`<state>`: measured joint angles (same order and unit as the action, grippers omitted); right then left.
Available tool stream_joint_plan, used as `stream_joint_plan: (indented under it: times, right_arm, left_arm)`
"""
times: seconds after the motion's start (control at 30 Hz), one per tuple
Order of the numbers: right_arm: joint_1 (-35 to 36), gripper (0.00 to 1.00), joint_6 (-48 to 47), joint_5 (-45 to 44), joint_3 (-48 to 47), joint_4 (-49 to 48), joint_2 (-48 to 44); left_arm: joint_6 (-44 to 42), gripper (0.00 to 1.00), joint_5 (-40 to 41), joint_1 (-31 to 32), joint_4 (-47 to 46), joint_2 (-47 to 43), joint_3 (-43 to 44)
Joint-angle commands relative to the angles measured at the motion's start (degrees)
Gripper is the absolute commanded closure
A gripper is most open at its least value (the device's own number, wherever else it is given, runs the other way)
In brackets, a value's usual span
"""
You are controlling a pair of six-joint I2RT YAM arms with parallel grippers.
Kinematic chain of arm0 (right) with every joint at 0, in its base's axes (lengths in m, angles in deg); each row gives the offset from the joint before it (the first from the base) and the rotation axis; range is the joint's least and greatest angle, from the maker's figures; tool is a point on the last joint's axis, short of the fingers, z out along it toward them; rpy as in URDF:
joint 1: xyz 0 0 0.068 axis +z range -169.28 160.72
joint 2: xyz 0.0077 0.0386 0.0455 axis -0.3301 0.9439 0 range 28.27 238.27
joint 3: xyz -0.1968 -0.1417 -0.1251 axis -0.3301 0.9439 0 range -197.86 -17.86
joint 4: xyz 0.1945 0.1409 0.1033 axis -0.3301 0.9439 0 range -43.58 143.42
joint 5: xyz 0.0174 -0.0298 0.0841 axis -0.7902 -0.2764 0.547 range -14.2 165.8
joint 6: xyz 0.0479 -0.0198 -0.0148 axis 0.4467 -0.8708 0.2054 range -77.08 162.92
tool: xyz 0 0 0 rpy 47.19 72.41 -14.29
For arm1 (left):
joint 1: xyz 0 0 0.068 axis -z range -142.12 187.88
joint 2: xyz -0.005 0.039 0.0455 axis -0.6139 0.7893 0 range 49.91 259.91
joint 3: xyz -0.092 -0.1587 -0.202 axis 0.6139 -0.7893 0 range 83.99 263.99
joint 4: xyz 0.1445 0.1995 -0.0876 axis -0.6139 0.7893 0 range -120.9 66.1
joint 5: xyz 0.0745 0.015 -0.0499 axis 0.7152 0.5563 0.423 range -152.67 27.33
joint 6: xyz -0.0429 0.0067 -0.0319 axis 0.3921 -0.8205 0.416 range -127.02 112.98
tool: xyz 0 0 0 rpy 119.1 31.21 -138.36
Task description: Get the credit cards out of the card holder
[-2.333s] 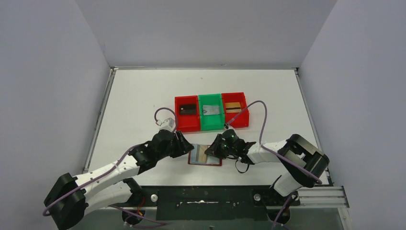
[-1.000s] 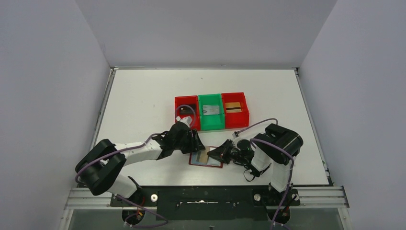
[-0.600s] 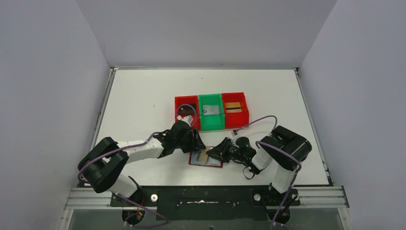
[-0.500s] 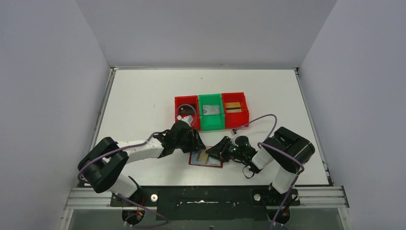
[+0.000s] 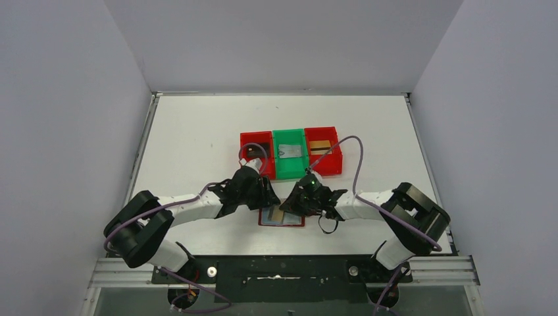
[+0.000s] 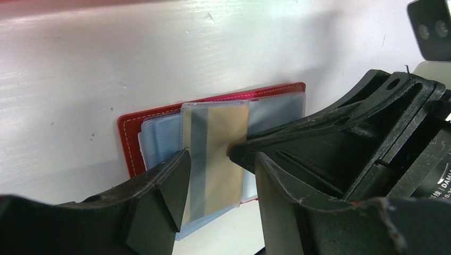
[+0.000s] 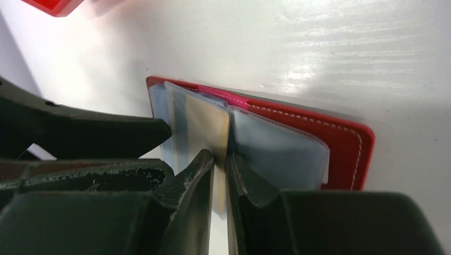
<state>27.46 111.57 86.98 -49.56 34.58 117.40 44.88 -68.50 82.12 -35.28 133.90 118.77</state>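
1. Done: three credit cards (image 5: 290,151) lie in the bins (image 5: 290,176).
2. The card holder (image 5: 284,221) lies open on the table (image 5: 197,131), between the grippers, with a gold card (image 7: 205,127) in its sleeve (image 7: 276,149).
3. The right gripper (image 7: 220,159) is nipped on that card's edge. The left gripper (image 6: 219,164) is spread over the holder, gripping nothing.
4. Left to do: pull it free. Whether there are more cards, can't tell.

White arms (image 5: 187,207), black joints (image 5: 421,214), scuffed black left gripper (image 6: 210,156) — looping purple cables (image 5: 350,137)

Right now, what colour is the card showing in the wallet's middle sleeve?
Gold-tan card with a grey stripe along one side; clearest in the left wrist view.
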Motion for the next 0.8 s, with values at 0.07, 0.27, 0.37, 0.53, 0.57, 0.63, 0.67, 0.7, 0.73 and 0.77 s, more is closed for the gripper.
stream_joint_plan:
  times: [0.07, 0.27, 0.37, 0.53, 0.57, 0.63, 0.67, 0.7, 0.73, 0.77]
  right_arm:
    - [2.91, 0.8, -5.37, -14.02, -7.23, 20.91, 3.38]
    - [3.95, 0.7, -6.7, -18.41, -11.8, 26.92, 3.57]
    - [4.07, 0.75, -8.02, -18.55, -12.86, 26.77, 3.9]
    - [4.47, 0.9, -9.72, -17.38, -14.86, 26.98, 6.21]
    - [4.42, 0.92, -9.67, -17.53, -14.64, 27.03, 6.1]
    - [4.17, 0.95, -8.87, -17.24, -13.25, 26.4, 5.31]
    - [3.89, 0.95, -8.29, -16.86, -12.11, 25.08, 4.63]
    - [3.37, 0.95, -7.67, -16.05, -10.37, 23.38, 3.84]
    - [2.64, 0.96, -6.78, -14.59, -8.26, 20.72, 2.97]
    - [1.87, 0.97, -6.31, -12.7, -6.02, 17.43, 2.11]
  left_arm:
    - [0.24, 0.53, -0.21, 0.25, -0.19, -2.0, -1.71]
    - [0.31, 0.53, -0.76, 0.14, -0.74, -2.17, -2.19]
    - [0.48, 0.53, -0.78, 0.11, -0.96, -2.81, -2.46]
    - [0.7, 0.53, -0.47, 0.14, -0.89, -3.92, -3.15]
    - [0.86, 0.53, -0.3, 0.05, -0.94, -4.18, -3.41]
    - [1.07, 0.53, -0.06, 0.03, -0.97, -4.81, -3.81]
    - [1.16, 0.53, 0.07, -0.02, -0.98, -5.06, -3.99]
    - [1.25, 0.53, 0.23, -0.04, -0.98, -5.47, -4.02]
    - [1.27, 0.53, 0.59, -0.04, -0.98, -5.78, -4.1]
    - [1.32, 0.53, 0.78, -0.08, -0.97, -6.04, -4.07]
